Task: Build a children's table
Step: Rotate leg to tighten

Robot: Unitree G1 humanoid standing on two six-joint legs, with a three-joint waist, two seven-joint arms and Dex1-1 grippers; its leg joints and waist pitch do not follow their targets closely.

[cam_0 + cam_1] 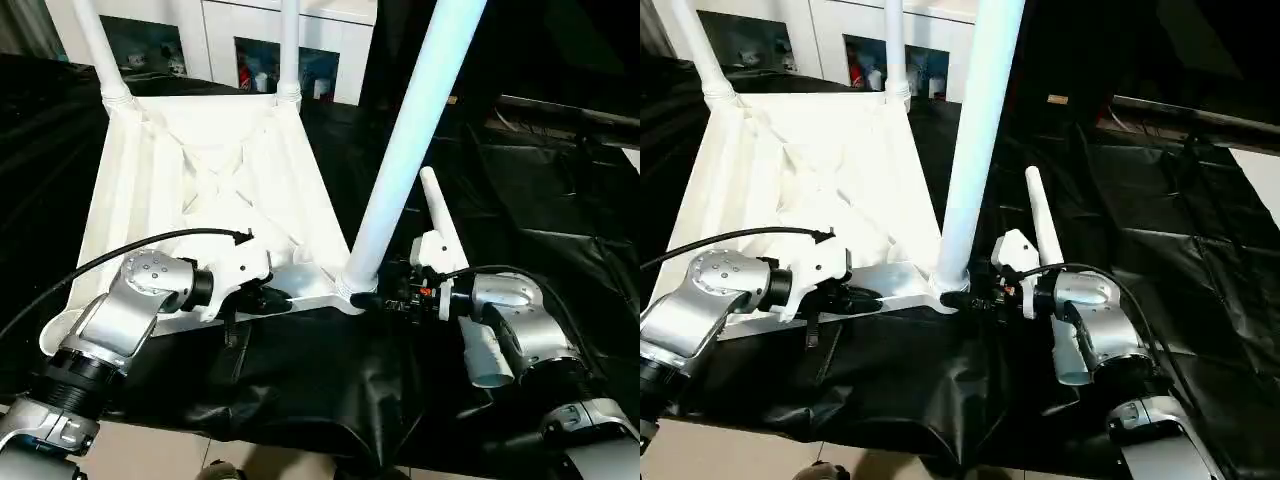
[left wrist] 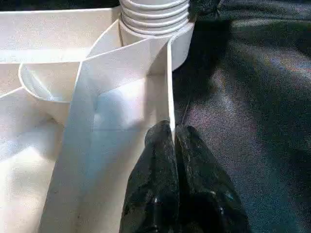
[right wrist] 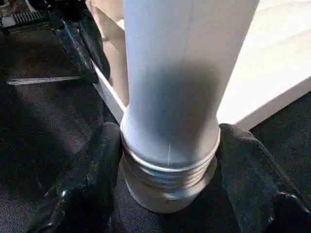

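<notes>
The children's table lies upside down on black cloth, its ribbed white underside facing up. Two legs stand in the far corner sockets. A third leg stands in the near right socket, leaning slightly right. My right gripper is shut on this leg's base, one black finger on each side at the threaded collar. My left gripper is shut on the thin near rim of the top, a little left of that socket. A loose leg lies on the cloth beside my right wrist.
Black cloth covers the work surface and drops off at the near edge, with pale floor below. A white cabinet stands behind the table. A black cable arcs over my left forearm.
</notes>
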